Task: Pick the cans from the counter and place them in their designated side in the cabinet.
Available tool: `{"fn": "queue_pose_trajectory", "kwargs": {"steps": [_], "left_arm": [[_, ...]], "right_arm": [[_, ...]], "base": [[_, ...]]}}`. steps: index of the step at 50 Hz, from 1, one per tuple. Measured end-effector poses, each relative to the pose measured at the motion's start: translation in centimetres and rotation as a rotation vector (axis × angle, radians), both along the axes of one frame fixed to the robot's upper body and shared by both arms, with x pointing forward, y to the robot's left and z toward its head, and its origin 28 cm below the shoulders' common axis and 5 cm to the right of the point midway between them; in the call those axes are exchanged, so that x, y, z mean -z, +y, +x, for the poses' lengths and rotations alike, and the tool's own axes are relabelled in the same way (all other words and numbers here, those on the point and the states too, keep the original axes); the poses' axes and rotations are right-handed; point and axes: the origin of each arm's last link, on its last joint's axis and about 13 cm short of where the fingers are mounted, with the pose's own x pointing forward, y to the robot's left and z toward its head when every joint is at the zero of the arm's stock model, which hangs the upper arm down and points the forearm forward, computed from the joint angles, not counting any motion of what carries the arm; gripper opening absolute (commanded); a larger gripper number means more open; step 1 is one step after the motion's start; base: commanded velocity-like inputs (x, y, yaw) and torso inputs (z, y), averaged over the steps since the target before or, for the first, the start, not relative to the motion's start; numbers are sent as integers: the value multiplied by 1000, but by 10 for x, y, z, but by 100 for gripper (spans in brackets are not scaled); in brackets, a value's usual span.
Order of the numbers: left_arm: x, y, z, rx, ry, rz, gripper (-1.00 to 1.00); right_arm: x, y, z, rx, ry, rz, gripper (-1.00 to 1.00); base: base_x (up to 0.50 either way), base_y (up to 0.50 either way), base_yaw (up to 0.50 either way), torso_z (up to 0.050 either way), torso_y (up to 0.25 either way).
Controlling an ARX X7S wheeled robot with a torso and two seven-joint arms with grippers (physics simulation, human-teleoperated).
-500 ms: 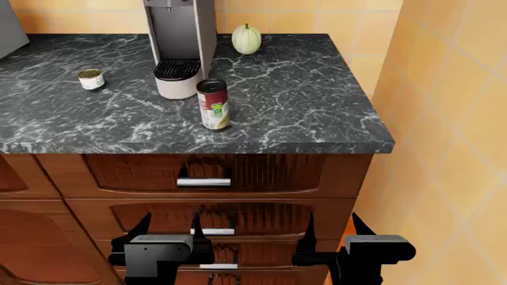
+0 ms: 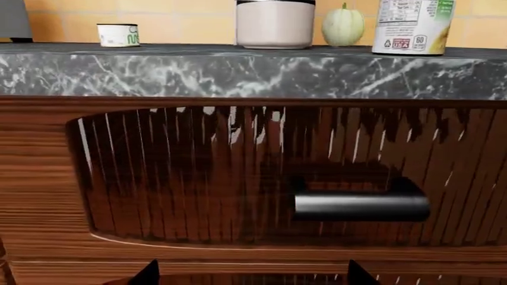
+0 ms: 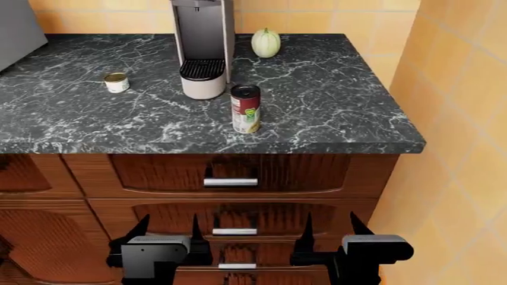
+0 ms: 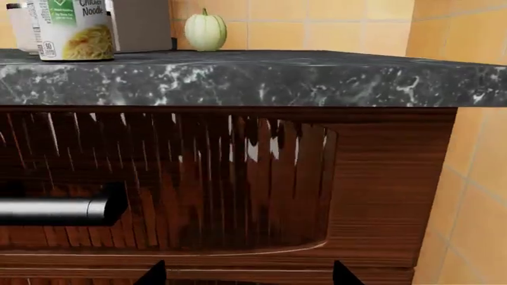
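While both grippers, left [image 3: 168, 228] and right [image 3: 329, 227], hang with jaws apart and empty, red-topped soup can [image 3: 246, 108] and gold-lidded short can [image 3: 116, 82] stand above them on veined black counter [image 3: 333, 113]; orange tiled wall [image 3: 463, 89].

Polished black marble with white veins tops the bench [image 3: 333, 113], above glossy reddish-brown wooden drawer fronts [image 3: 142, 172] with brushed-metal handles [image 3: 230, 182]. A paper-labelled tall can [image 3: 246, 108] and a short can [image 3: 116, 82] with a gold metallic lid stand by a matt grey plastic coffee machine [image 3: 203, 47] and a smooth pale squash [image 3: 265, 43]. Glazed orange tiles line the wall [image 3: 459, 119].
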Motion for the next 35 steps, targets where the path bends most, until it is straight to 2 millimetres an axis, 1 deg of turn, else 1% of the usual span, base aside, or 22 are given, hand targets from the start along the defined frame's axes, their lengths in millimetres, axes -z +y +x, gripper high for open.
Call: {"fn": "queue_pose_trajectory", "kwargs": {"steps": [35], "left_arm": [[-1, 0, 2, 5, 8, -13, 100]], "right_arm": [[-2, 0, -1, -5, 0, 0, 100]], "base": [[0, 276, 0, 0, 0]]}}
